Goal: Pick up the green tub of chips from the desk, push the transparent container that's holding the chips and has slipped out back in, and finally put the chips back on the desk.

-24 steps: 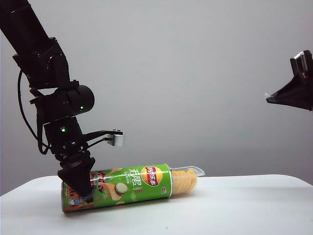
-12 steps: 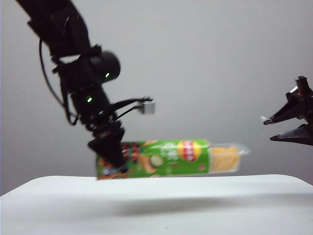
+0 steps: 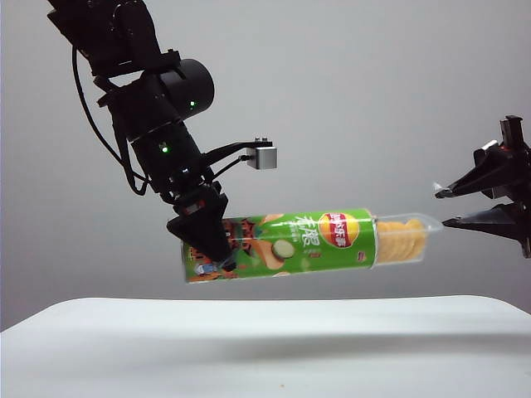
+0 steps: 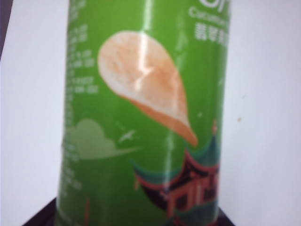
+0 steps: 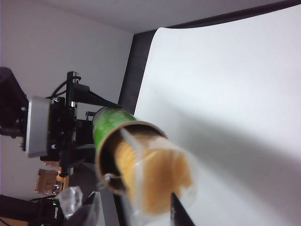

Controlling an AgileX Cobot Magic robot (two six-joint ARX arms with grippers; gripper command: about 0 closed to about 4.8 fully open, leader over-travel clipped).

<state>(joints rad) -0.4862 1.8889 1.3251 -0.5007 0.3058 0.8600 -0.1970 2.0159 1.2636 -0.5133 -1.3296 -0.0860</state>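
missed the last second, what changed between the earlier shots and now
The left end effector lifted the green tub of chips off the desk. The right end effector opened and dropped toward the transparent container. Unchanged: the container still sticks out, and the left grip holds.

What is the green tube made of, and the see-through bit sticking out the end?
The green tub of chips looks like glossy printed cardboard, judging by its shine streaks and brown inner wall, though I can't be sure. The transparent container seems to be thin clear plastic: the yellow chips show right through it.

One green tub of chips (image 3: 286, 245), one transparent container (image 3: 404, 239), two pincers: left pincer (image 3: 217, 253), right pincer (image 3: 443, 206).
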